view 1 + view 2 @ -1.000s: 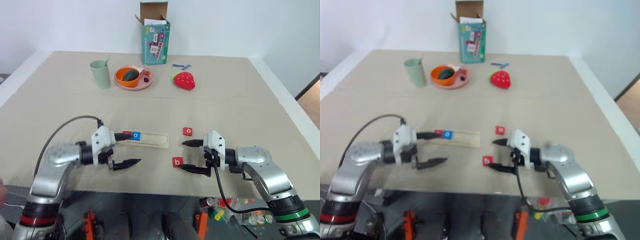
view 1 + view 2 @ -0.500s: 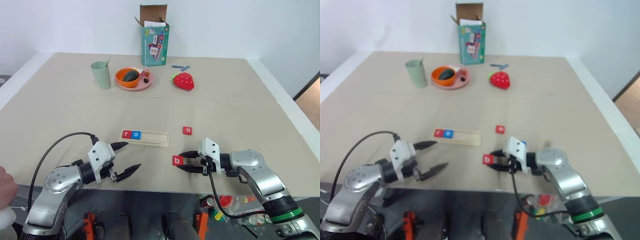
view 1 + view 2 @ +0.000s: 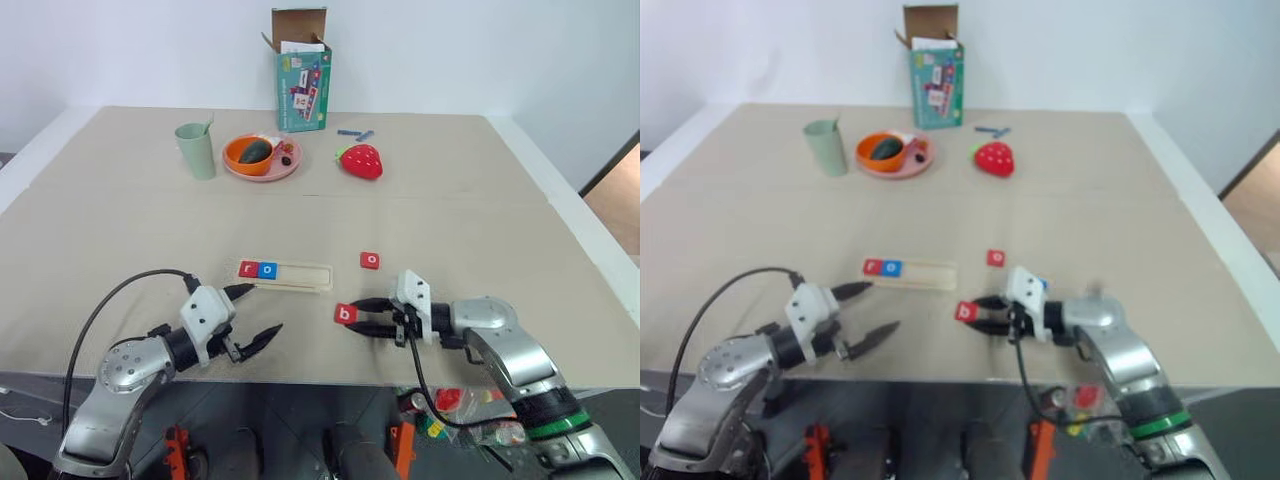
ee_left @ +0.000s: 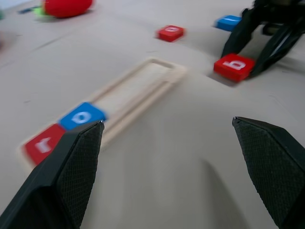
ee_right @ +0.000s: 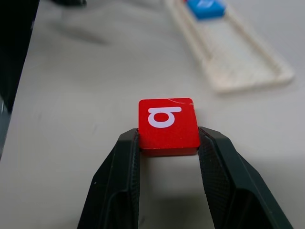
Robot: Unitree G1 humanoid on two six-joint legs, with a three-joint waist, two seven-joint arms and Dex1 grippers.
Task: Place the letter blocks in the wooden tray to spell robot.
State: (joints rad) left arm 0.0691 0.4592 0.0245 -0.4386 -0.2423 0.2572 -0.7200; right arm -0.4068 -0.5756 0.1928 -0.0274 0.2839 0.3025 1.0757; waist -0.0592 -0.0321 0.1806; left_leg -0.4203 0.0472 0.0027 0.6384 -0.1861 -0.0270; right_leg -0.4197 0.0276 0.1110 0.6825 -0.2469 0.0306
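The wooden tray [image 3: 300, 274] lies in front of me with a red r block [image 3: 248, 268] and a blue o block [image 3: 267, 269] at its left end. My right gripper [image 3: 352, 314] is shut on the red b block [image 5: 168, 125], just right of the tray's right end and near the table. A red o block [image 3: 370, 260] lies beyond it on the table. A blue block [image 4: 228, 21] sits behind the right gripper, its letter unreadable. My left gripper [image 3: 260, 310] stands open and holds nothing, just in front of the tray's left end.
At the back stand a green cup [image 3: 195, 150], a pink plate [image 3: 262, 158] with an orange bowl, a red strawberry toy [image 3: 362, 161] and an open teal box [image 3: 301, 70]. The table's front edge runs just in front of both grippers.
My right gripper has shut on the b block and carried it left toward the tray's right end. My left gripper has turned a little and drawn slightly away from the tray, still open.
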